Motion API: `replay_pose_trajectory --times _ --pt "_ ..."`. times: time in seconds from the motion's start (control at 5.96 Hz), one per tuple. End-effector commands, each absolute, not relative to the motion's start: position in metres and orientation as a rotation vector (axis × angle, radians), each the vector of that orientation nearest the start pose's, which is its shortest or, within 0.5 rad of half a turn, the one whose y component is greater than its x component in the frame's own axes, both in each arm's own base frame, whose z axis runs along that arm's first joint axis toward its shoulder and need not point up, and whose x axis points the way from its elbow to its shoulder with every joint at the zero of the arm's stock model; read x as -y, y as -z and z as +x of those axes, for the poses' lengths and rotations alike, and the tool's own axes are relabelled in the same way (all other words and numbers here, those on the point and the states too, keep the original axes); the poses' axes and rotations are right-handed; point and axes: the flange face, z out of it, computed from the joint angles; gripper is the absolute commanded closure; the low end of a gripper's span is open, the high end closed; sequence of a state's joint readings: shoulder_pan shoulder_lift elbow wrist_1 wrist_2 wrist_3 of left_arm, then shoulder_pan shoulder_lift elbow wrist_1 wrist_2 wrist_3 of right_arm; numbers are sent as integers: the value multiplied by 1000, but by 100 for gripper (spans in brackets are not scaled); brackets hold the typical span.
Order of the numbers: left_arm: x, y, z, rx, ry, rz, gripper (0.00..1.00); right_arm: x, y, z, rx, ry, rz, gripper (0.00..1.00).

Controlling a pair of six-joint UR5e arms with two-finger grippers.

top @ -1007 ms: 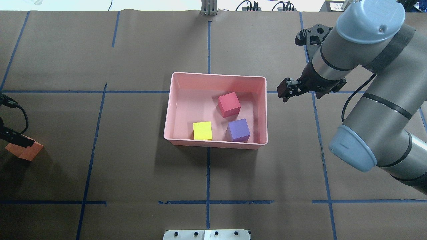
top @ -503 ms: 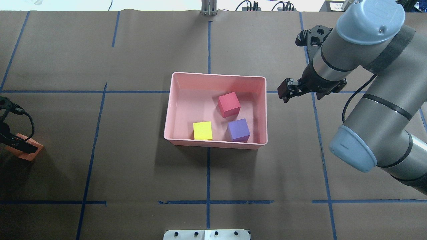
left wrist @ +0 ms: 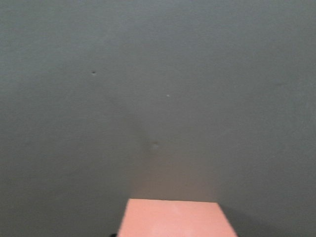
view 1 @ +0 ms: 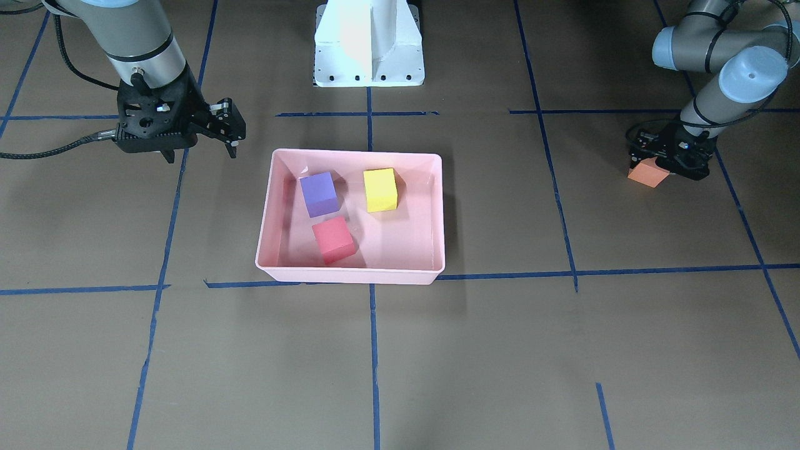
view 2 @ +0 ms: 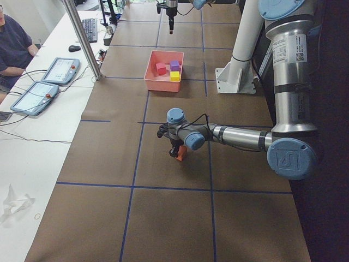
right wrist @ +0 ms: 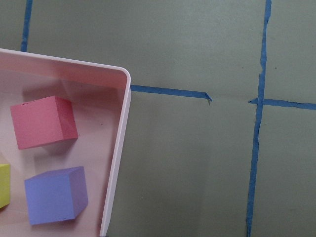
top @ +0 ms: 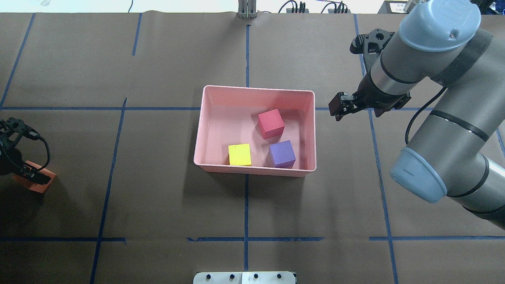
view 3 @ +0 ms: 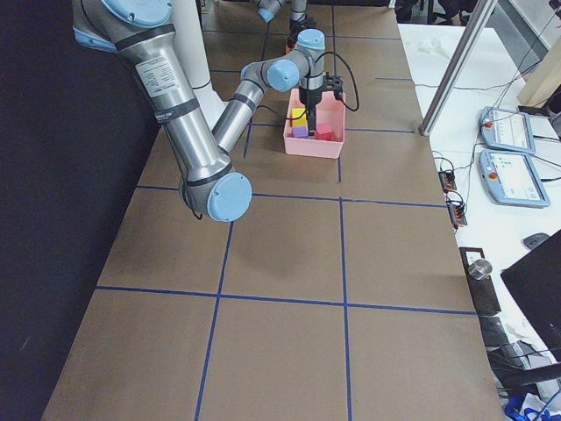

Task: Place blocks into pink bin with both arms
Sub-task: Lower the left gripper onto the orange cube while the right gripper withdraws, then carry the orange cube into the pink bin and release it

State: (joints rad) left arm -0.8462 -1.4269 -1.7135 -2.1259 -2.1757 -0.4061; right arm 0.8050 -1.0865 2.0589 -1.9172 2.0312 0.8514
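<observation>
The pink bin (top: 258, 88) stands mid-table and holds the red block (top: 271, 123), the purple block (top: 282, 154) and the yellow block (top: 239, 154). It shows the same way in the front view (view 1: 356, 152). The orange block (top: 39, 185) lies on the table at the far left. My left gripper (top: 23, 173) sits right over it and hides part of it, so I cannot tell whether its fingers hold the block. My right gripper (top: 336, 108) hangs open and empty just right of the bin, above the table.
The white pedestal base (view 1: 369, 44) stands on the near side of the bin. Blue tape lines (top: 246, 205) cross the brown table cover. A metal post (view 2: 82, 38), tablets (view 2: 54, 71) and a seated operator are on the side table beyond the far edge.
My left gripper has moved a little right and lower onto the orange block, which has shifted slightly right. My right gripper has barely moved.
</observation>
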Motion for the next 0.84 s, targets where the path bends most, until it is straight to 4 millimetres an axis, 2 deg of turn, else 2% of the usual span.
replay_pose_trajectory --times 0.0,0.17,0.34,0.5,0.67 --pt "397 -567 254 -839 -480 117 55 480 -241 -280 776 131 104 0" --pt "414 -516 260 -824 -458 106 55 495 -263 -247 765 169 115 0" --pt "444 -448 271 -817 -434 103 55 508 -298 -212 737 228 126 0" --pt "473 -367 290 -805 -414 87 54 516 -337 -174 732 293 124 0" --pt "492 -281 311 -817 -312 55 54 515 -375 -126 729 332 130 0"
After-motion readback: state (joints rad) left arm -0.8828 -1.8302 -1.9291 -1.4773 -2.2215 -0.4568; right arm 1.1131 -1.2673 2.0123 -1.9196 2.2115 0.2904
